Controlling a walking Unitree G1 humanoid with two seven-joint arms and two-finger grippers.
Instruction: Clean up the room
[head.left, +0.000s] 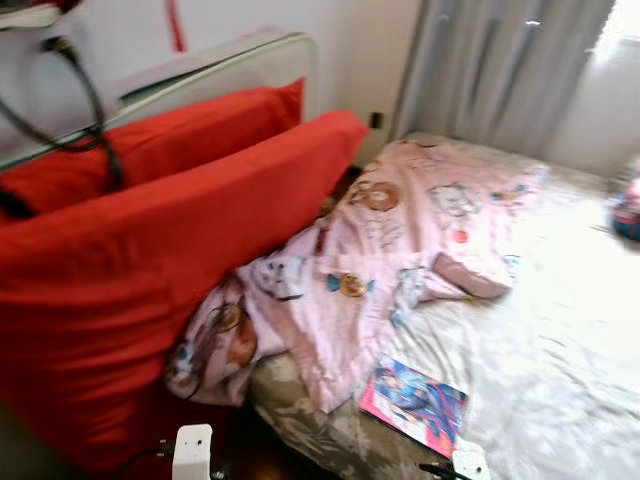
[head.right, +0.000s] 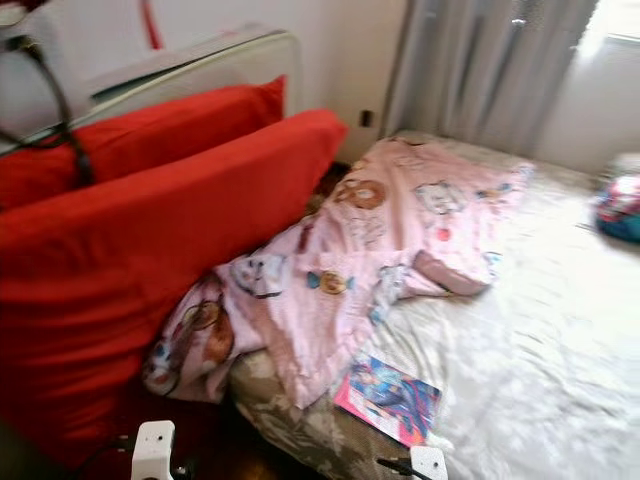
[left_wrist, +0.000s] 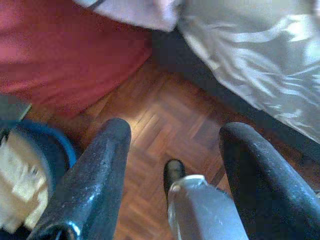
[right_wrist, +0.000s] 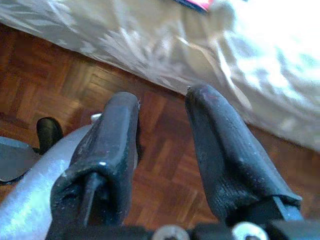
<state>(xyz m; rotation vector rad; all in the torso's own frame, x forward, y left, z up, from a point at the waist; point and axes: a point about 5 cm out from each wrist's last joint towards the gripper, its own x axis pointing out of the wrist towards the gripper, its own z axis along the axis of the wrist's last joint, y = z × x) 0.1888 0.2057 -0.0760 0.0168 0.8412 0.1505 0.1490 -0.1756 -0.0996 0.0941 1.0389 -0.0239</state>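
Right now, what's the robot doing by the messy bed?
Nothing is being handled yet. The robot faces a bed with a rumpled pink cartoon blanket and a colourful book near its edge. Red cushions lean beside it. The left gripper and right gripper hang open and empty above the parquet floor.

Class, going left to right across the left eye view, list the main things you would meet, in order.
Red cushions → pink cartoon-print blanket → colourful magazine at the bed's near edge → pale bedspread → a colourful object at the far right edge, too blurred to identify.
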